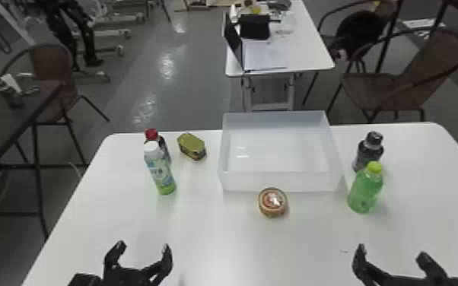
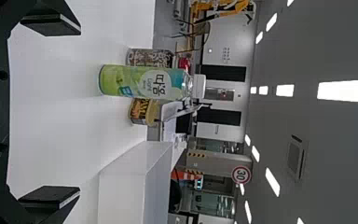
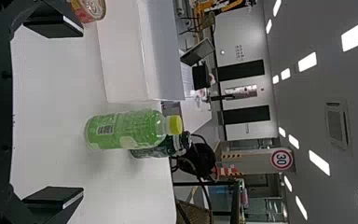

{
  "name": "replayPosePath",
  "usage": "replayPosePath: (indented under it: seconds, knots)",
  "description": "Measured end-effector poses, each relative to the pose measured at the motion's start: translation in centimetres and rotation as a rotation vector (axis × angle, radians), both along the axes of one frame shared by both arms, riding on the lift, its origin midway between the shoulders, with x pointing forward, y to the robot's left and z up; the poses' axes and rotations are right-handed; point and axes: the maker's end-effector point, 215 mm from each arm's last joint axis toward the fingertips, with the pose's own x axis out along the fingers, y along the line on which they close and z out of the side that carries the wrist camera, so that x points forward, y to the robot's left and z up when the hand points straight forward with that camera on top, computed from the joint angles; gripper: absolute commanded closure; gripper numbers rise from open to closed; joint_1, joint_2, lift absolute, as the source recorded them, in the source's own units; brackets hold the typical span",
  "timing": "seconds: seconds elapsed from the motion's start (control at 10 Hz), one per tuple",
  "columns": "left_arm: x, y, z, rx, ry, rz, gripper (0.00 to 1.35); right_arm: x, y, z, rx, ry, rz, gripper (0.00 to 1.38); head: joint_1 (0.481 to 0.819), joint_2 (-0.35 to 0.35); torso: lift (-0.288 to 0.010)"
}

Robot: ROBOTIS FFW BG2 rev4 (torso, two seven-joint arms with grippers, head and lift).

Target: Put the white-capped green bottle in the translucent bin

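Standing upright on the white table (image 1: 217,235), the white-capped green bottle (image 1: 159,173) is keeping to the robot's left, outside the translucent bin (image 1: 277,181). From where I'm watching, a red-capped dark bottle (image 1: 163,146) is standing just behind it, and a gold can (image 1: 191,145) is sitting near the pair, between them and the bin. On the near side, the left gripper (image 1: 143,246) is hovering well apart from the white-capped bottle, its two fingers spreading wide and facing it. The bin is occupying the table's far middle, with a round tin (image 1: 272,202) lying just in front of its near wall. Past the bin, to the robot's right, a yellow-capped green bottle (image 1: 366,188) is standing in front of a black-capped dark bottle (image 1: 369,150). The right gripper (image 1: 392,251) is waiting at the near right, its fingers also spreading wide. Farther back, a second table (image 1: 304,49) is holding an open laptop (image 1: 234,42).
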Motion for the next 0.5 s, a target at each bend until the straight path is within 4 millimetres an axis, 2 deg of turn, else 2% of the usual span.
replayPosePath:
  seconds: [0.5]
  knots:
    - [-0.04,-0.04,-0.13,-0.008,0.002,0.001,0.10,0.08,0.00,0.00,0.002,0.000,-0.001,0.10,0.695,0.146,-0.054]
